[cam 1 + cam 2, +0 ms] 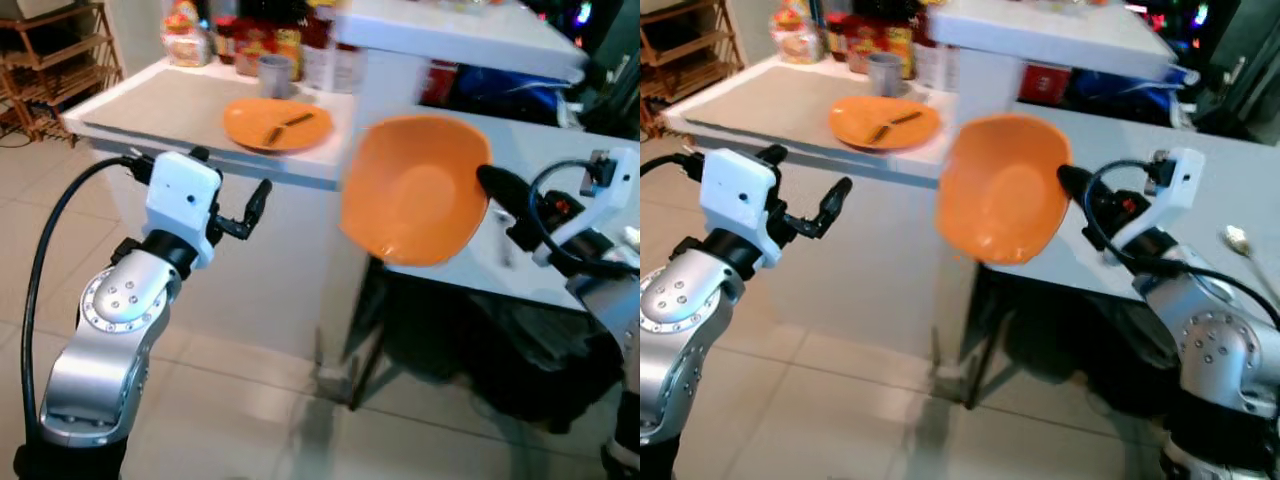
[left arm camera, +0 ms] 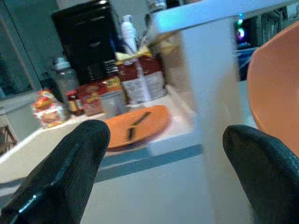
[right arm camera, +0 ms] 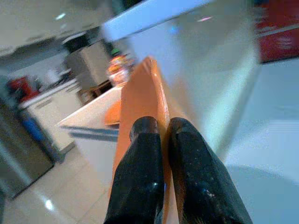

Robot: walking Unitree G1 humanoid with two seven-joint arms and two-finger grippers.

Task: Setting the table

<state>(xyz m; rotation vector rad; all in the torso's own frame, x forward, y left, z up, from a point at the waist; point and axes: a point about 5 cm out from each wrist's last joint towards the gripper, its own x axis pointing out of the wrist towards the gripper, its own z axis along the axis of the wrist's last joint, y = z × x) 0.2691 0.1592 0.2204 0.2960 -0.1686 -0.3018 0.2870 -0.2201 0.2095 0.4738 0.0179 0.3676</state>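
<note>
Silver and jointed, the left arm rises closest to the head camera, its left gripper [image 1: 253,207] spread wide and holding nothing, raised before the white counter's [image 1: 150,105] edge; on that matte counter lies a flat, glossy orange plate [image 1: 277,125] with a dark utensil [image 1: 287,125] across it, a grey cup [image 1: 274,72] and blurred packets just behind; the right gripper [image 3: 160,135] pinches the thin rim of a smooth orange bowl [image 1: 1000,186], fingers [image 3: 192,158] closed tight on either side, holding it tilted on edge in the air over the near edge of a white table [image 1: 1240,180].
</note>
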